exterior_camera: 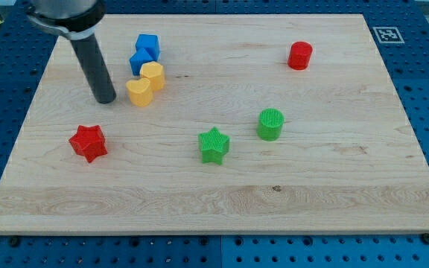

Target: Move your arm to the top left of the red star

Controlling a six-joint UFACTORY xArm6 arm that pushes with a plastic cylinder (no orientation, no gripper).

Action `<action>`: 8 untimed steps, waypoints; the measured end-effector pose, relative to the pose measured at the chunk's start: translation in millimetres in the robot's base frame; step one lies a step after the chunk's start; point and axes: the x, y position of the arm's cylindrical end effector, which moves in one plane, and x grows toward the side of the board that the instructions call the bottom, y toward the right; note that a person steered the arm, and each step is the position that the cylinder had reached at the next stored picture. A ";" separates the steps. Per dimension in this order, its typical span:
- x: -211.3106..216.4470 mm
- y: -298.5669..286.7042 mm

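Note:
The red star [88, 143] lies on the wooden board [214, 216] at the view's left. My tip [106, 99] rests on the board above the star and slightly to its right, about a block's width away. The rod rises from it toward the view's top left. The tip is just left of a yellow heart [139, 92], not touching it.
A second yellow block [153, 76] sits beside the yellow heart, with two blue blocks [145, 52] above them. A red cylinder [300, 56] is at the top right. A green star [214, 145] and a green cylinder [271, 124] are near the middle.

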 end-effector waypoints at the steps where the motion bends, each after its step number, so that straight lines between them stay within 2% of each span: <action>1: -0.7 21.9; 4: -0.4 38.8; 5: 41.1 32.8; 7: 52.2 29.6; 8: 34.8 -16.4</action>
